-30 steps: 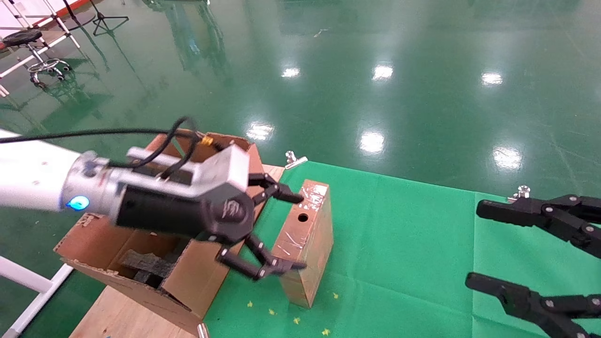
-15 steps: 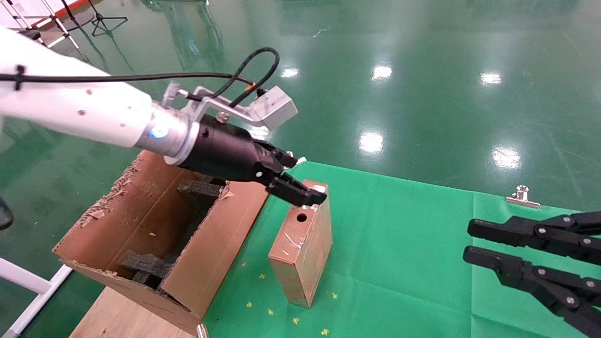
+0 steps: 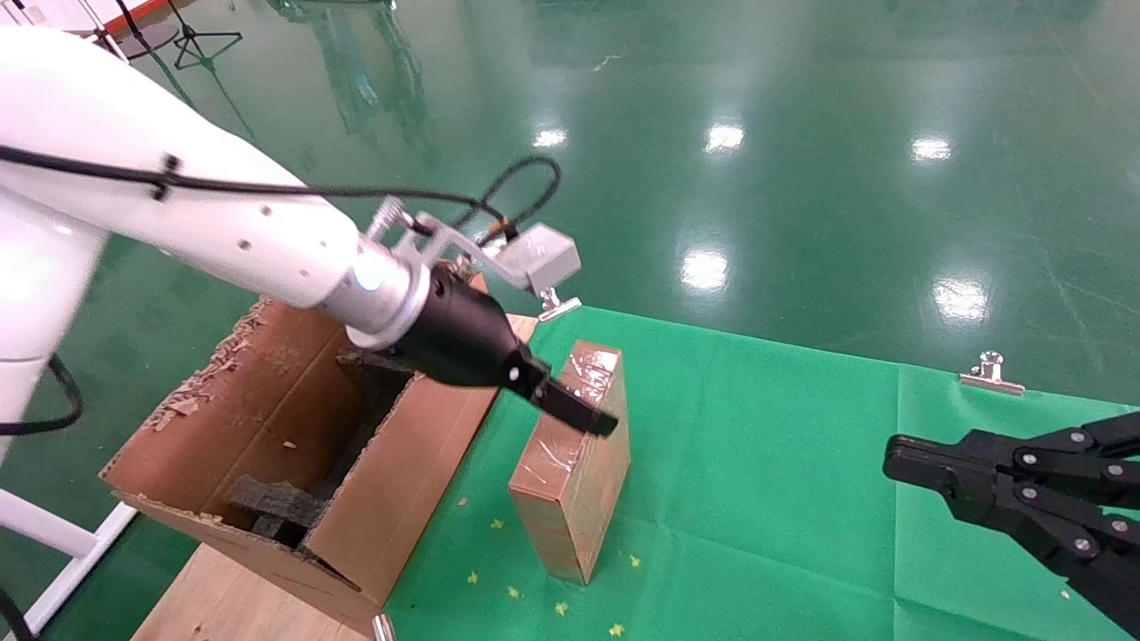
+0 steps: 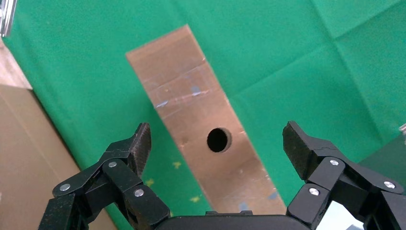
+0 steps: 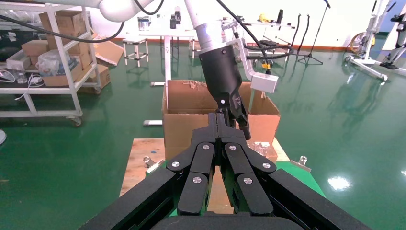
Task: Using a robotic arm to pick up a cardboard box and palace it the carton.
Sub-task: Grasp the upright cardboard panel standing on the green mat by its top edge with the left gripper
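Note:
The cardboard box point(image 3: 570, 481), narrow, brown and taped, stands on the green cloth beside the carton point(image 3: 419, 481). Its round hole point(image 4: 218, 140) faces up. My left gripper point(image 3: 579, 411) hangs open just above the box's top, pointing down. In the left wrist view the left gripper point(image 4: 218, 143) straddles the cardboard box point(image 4: 191, 96), with both fingertips point(image 4: 140, 146) apart from its sides. The carton has ragged flaps and black foam point(image 3: 276, 503) inside. My right gripper point(image 3: 899, 463) is shut and empty at the right edge; the right wrist view shows the right gripper point(image 5: 221, 117) facing the carton point(image 5: 182, 129).
A green cloth point(image 3: 757, 499) covers the table, held by metal clips point(image 3: 990, 374) at its far edge. The carton rests on a wooden board point(image 3: 232, 596) at the left end. A white frame tube point(image 3: 53, 534) runs below it. Glossy green floor lies beyond.
My left arm came down from the box's carton side and swung over it, turning the open gripper to point down at the top. The right gripper closed from wide open to shut.

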`<control>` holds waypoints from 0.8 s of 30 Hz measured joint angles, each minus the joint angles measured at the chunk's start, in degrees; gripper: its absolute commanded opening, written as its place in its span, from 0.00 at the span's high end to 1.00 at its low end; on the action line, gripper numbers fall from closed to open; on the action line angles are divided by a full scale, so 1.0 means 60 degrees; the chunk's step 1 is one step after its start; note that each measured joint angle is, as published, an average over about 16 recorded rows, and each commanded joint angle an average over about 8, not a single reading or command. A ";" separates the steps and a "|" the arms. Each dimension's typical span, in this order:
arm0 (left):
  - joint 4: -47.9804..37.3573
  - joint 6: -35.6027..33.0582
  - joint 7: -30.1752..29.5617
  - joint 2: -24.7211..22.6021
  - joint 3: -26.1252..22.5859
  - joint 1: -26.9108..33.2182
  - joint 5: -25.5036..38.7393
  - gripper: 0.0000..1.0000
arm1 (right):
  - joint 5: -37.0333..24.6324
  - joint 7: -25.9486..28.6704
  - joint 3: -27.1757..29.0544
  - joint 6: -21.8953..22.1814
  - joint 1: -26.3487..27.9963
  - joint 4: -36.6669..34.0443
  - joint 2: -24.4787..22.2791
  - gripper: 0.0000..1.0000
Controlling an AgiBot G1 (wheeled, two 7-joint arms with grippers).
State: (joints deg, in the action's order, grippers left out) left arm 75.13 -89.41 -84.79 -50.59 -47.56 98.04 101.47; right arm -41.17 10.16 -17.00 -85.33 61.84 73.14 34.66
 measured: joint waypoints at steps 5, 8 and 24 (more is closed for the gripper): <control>-0.0074 0.0019 -0.0077 -0.0199 -0.0421 0.0020 0.0131 0.00 | 0.0002 -0.0001 -0.0002 0.0001 0.0001 0.0000 -0.0001 1.00; -0.0123 0.0056 -0.0083 -0.0311 -0.0630 0.0020 0.0201 0.00 | 0.0003 -0.0002 -0.0004 0.0002 0.0001 0.0000 -0.0002 1.00; -0.0298 0.0194 0.0175 -0.0683 -0.1190 0.0053 0.0560 0.35 | 0.0005 -0.0005 -0.0009 0.0006 0.0001 -0.0001 -0.0004 0.00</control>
State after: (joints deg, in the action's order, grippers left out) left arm 73.34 -88.25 -83.74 -54.69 -54.70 98.36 104.83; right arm -41.14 10.13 -17.05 -85.29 61.84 73.13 34.64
